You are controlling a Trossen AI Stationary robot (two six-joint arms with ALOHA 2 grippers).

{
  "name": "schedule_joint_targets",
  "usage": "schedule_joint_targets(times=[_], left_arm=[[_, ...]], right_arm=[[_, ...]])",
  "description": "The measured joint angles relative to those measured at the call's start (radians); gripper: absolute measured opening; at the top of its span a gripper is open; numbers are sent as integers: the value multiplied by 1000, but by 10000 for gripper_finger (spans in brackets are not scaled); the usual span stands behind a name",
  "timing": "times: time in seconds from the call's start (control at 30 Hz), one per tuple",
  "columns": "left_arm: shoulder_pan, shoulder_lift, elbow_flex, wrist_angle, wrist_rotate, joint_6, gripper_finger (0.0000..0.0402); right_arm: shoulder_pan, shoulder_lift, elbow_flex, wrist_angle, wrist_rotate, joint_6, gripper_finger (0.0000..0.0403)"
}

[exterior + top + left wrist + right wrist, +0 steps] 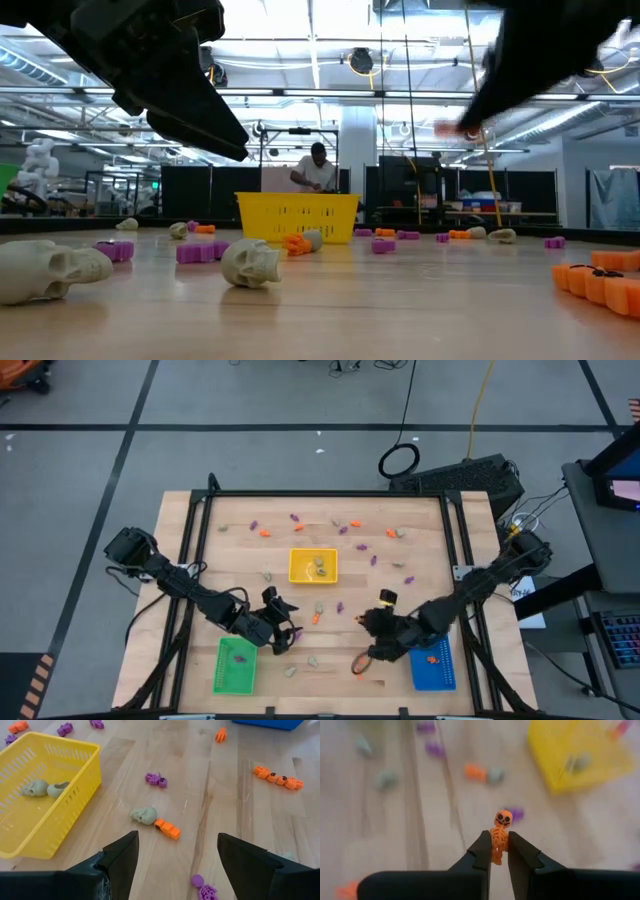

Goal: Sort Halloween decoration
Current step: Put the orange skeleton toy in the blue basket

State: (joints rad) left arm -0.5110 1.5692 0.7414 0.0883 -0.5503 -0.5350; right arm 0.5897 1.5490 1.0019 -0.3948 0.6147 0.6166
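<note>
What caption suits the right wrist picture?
Right gripper pinching an orange skeleton above the table, yellow tray beyond.

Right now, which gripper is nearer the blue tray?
Right. The right gripper, shut on an orange skeleton, sits just beside the blue tray on its inner side. The left gripper is open across the table, next to the green tray.

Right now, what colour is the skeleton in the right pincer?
Orange skeleton, black face markings; right wrist view.

No readable text, label, brand or number anywhere in view.
</note>
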Motion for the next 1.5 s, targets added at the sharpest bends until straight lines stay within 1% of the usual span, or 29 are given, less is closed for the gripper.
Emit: schedule_joint_targets(times=[0.07,0.17,0.23,0.3,0.4,0.57,0.7,0.9,1.0,1.27,1.5], left_arm=[[0,0,0,0,0,0,270],[0,0,0,0,0,-1,270],[0,0,0,3,0,-2,270],[0,0,0,7,0,-2,270],[0,0,0,8,0,-2,270],[0,0,0,8,0,-2,270],[0,0,0,8,0,-3,270],[0,0,0,8,0,-3,270],[0,0,0,8,0,-3,270],[0,0,0,8,0,-5,270],[0,0,0,8,0,-5,270]], right_arm=[[37,-27,0,31,97,-47,24],[91,-50,0,65,246,-68,24],[122,-55,0,78,317,-70,24],[147,-53,0,81,355,-72,24],[165,-50,0,83,377,-57,24],[172,-49,0,110,378,-68,24],[172,-50,0,146,379,-127,24],[172,-50,0,137,406,-213,24],[171,-50,0,137,406,-324,24],[171,-50,0,136,406,-753,25],[170,-50,0,141,406,-1056,25]])
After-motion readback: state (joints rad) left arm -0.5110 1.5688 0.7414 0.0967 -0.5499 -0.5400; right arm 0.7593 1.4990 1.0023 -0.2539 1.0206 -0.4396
